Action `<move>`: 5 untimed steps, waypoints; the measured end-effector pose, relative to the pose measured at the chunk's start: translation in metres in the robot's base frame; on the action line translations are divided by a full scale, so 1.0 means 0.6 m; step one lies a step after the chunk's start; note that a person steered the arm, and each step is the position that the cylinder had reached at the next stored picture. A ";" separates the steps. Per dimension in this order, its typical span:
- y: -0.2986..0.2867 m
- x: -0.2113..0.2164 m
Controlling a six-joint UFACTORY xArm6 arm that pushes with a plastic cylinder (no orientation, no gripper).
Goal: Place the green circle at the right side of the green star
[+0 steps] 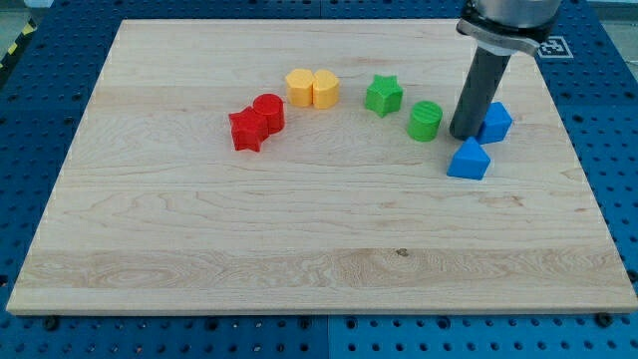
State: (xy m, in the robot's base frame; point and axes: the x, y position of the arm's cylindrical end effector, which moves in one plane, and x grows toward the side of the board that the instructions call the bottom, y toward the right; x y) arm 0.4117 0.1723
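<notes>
Right now my tip [464, 135] is resting on the table [299, 259] at the view's upper right, standing between the green circle [425, 121] on its left and a blue block [495, 122] just to its right. The tool is only a plain dark rod, so it is gripping nothing. I cannot tell whether the tip is touching either block. The green circle is sitting just below and to the right of the green star [384, 95], close but apart. A second blue block [469, 160] is lying just below the tip. Further left, two yellow blocks [312, 88] are pressing together, and a red star [246, 130] is touching a red round block [268, 111].
</notes>
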 end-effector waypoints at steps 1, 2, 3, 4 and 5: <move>-0.017 0.003; -0.060 0.036; -0.110 0.041; -0.130 0.025; -0.109 0.005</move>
State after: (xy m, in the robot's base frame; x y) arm 0.4146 0.1068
